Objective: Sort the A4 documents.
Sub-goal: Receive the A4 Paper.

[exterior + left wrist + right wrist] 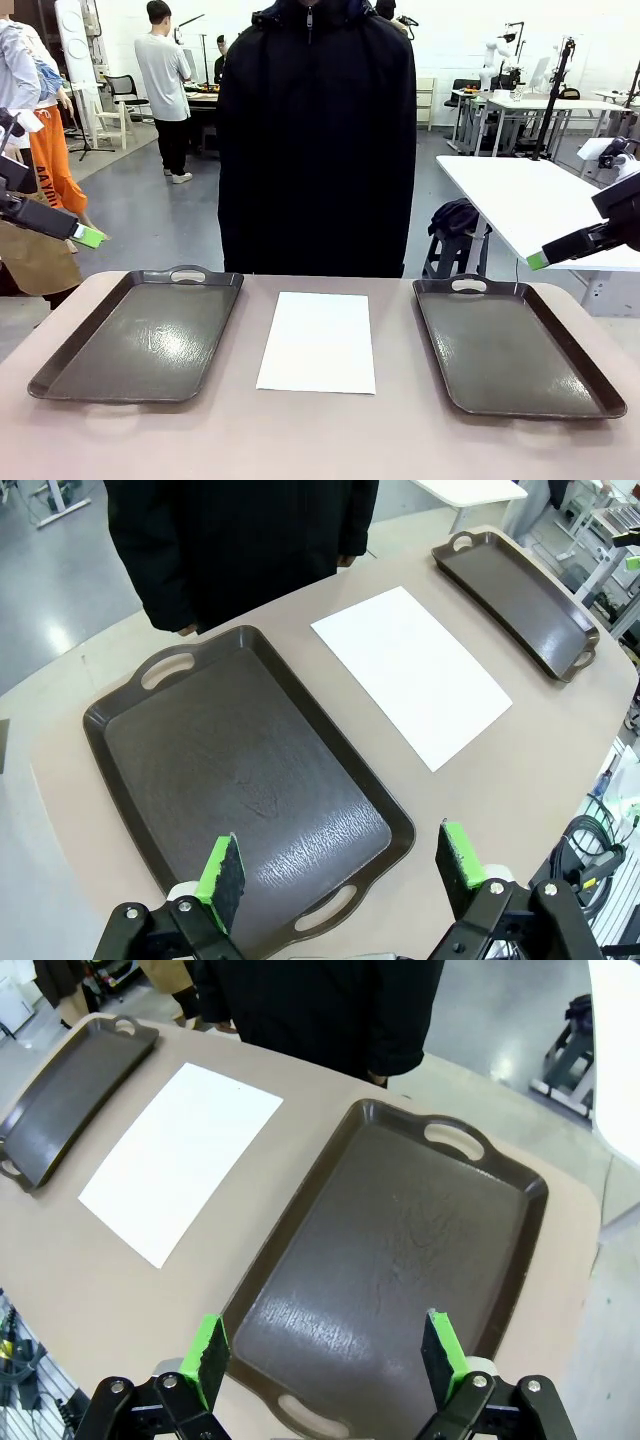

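Note:
White A4 documents (318, 342) lie flat in the middle of the table, between two dark trays; I cannot tell whether it is one sheet or a stack. The paper also appears in the left wrist view (411, 671) and the right wrist view (182, 1157). My left gripper (90, 237) hangs high at the left edge, above and left of the left tray (140, 340). In its own view the left gripper (340, 875) is open over that tray's near end. My right gripper (538, 261) hovers high at the right, and in its own view the right gripper (326, 1352) stands open above the right tray (400, 1250).
A person in a black coat (315, 140) stands at the table's far edge, just behind the paper. Both trays (515, 345) are bare inside. A white table (530, 205) stands behind on the right. Cables hang by the table edge (600, 830).

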Controlling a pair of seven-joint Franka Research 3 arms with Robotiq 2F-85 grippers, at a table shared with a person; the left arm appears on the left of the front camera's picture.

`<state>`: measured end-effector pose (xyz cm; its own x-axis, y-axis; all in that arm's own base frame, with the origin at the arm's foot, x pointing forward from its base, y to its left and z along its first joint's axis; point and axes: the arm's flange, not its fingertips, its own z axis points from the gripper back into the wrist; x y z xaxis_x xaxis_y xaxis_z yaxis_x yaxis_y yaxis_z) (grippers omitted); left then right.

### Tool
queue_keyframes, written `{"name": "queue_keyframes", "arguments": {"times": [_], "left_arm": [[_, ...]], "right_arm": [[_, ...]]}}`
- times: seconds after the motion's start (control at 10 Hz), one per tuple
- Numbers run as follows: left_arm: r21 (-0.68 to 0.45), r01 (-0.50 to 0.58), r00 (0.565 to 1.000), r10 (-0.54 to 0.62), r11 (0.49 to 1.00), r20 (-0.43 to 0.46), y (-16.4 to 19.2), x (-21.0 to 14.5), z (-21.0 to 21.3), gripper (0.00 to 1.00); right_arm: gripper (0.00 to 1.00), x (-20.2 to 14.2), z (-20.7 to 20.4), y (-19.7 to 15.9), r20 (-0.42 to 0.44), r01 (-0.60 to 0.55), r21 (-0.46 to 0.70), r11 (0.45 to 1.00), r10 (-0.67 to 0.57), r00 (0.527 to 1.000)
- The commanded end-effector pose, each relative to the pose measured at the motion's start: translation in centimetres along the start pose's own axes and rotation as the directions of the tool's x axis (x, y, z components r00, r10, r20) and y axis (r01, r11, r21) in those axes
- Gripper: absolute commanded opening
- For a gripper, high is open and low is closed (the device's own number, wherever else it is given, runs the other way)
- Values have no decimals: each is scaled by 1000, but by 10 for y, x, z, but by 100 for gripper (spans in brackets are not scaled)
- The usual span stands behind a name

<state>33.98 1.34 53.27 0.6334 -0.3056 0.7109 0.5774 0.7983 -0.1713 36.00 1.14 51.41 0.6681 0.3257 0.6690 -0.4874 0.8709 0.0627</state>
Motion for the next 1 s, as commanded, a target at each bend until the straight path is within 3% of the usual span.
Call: {"name": "queue_keyframes", "arguments": {"times": [0.0,0.9], "left_arm": [[-30,28,1000,-28,999,14,-22,-51,-14,100],[-18,0,1000,-1,1000,-13,-16,-50,-19,100]], "right_arm": [[100,-19,-3,4,2,-18,25,1000,18,1000],[100,-19,-12,3,-44,-19,-5,1000,18,999]]}}
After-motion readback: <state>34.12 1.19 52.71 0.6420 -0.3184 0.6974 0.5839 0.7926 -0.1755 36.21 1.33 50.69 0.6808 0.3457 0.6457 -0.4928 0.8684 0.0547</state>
